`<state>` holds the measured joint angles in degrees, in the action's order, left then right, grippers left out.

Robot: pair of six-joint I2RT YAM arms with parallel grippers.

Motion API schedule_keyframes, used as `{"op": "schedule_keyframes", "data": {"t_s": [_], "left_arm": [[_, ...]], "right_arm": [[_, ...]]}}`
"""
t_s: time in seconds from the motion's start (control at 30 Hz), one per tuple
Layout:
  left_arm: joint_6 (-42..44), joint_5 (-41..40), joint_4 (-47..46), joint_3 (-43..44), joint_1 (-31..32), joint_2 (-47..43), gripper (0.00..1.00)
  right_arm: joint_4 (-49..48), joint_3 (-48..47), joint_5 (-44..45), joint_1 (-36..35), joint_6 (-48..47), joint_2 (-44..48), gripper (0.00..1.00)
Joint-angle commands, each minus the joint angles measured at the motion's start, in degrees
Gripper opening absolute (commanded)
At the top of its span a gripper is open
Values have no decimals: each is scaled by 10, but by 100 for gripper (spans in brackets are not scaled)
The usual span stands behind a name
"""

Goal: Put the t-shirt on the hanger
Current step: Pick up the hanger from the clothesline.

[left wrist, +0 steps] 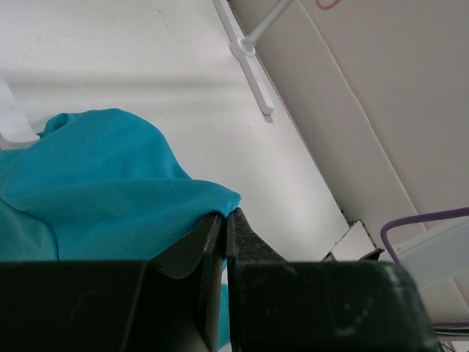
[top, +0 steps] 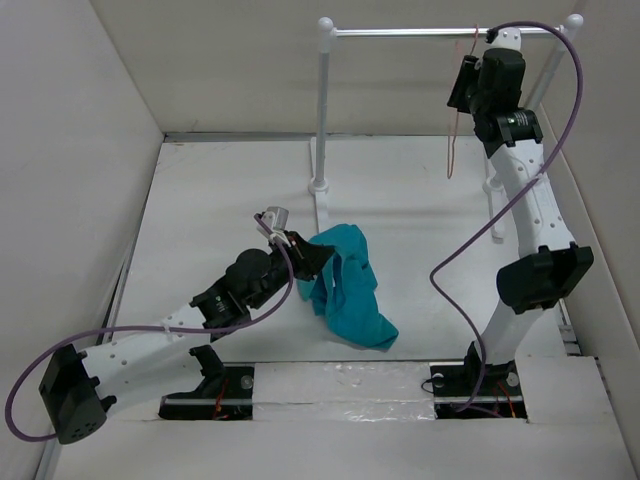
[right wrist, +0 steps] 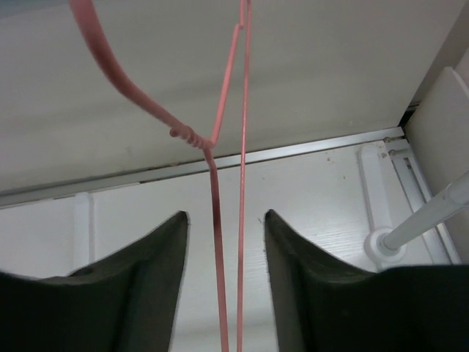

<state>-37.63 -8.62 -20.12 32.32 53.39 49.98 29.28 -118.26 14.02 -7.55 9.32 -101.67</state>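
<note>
The teal t-shirt [top: 345, 285] hangs from my left gripper in front of the left rail post. My left gripper [top: 305, 258] is shut on its upper left edge; in the left wrist view the fabric [left wrist: 110, 176] runs into the closed fingertips of that gripper [left wrist: 226, 214]. The thin red-pink hanger [top: 454, 130] hangs from the rail at the back right. High up beside it is my right gripper [top: 462, 95]. In the right wrist view that gripper [right wrist: 223, 220] stands open, and the hanger's two wires [right wrist: 189, 135] pass between its fingers without touching them.
A white-and-silver rail [top: 430, 32] spans the back on two posts, the left post [top: 323, 100] standing just behind the t-shirt. White walls close the table on the left, back and right. A purple cable [top: 560, 120] loops off the right arm.
</note>
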Motion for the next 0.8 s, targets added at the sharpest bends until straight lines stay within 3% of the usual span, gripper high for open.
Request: {"op": "schedule_keyframes", "data": {"t_s": [0.0, 0.2, 0.3, 0.6, 0.77], "left_arm": [[1, 13, -43, -1, -1, 2, 0], [1, 20, -50, -1, -1, 14, 0], [2, 17, -47, -2, -1, 13, 0], [6, 7, -40, -1, -1, -2, 0], [28, -15, -20, 11, -1, -10, 0]], "right_arm": [[-13, -19, 28, 3, -24, -1, 44], [-29, -12, 44, 3, -40, 7, 10], [-36, -11, 47, -2, -44, 17, 0], [-49, 3, 22, 6, -55, 73, 0], [-62, 60, -68, 31, -34, 110, 0]]}}
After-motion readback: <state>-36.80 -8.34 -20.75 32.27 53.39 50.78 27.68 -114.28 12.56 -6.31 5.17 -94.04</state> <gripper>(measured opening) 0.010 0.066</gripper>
